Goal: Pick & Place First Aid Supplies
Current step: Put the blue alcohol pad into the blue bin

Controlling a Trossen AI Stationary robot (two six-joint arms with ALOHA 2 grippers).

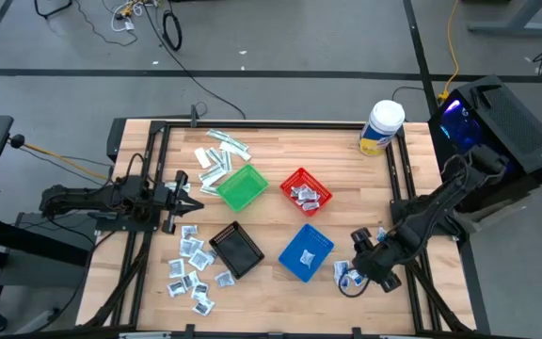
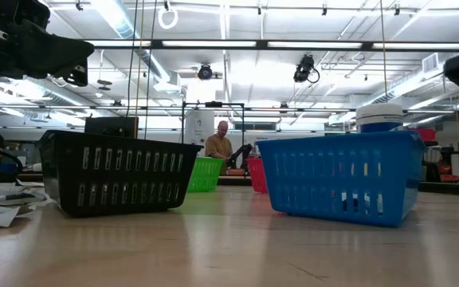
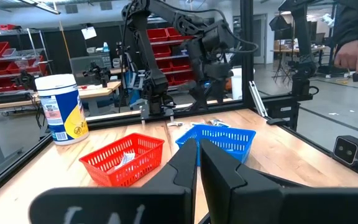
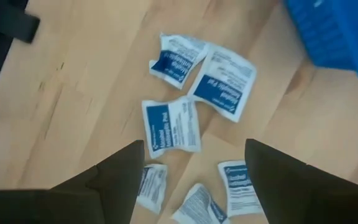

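The big wooden table point(image 1: 271, 202) holds everything. On its far right side stands a white tub point(image 1: 382, 127) with a yellow label. Four small baskets sit in the middle: a green basket point(image 1: 242, 186) and a red basket point(image 1: 306, 191) farther back, a black basket point(image 1: 236, 250) and a blue basket point(image 1: 305, 251) nearer the front.

The left arm waits at the left edge of the table. Its left hand point(image 1: 188, 192) is closed and holds nothing.

The right hand point(image 1: 363, 259) hangs low over the near right part of the table, just right of the blue basket. Its two fingers point(image 4: 120, 171) are spread open, and nothing is between them. Right under it lie white and blue packets point(image 4: 171, 124), flat on the wood.

More packets point(image 1: 193, 268) lie in a bunch left of the black basket. Long thin strips point(image 1: 222, 151) lie behind the green basket. A few packets point(image 1: 305, 195) are inside the red basket.
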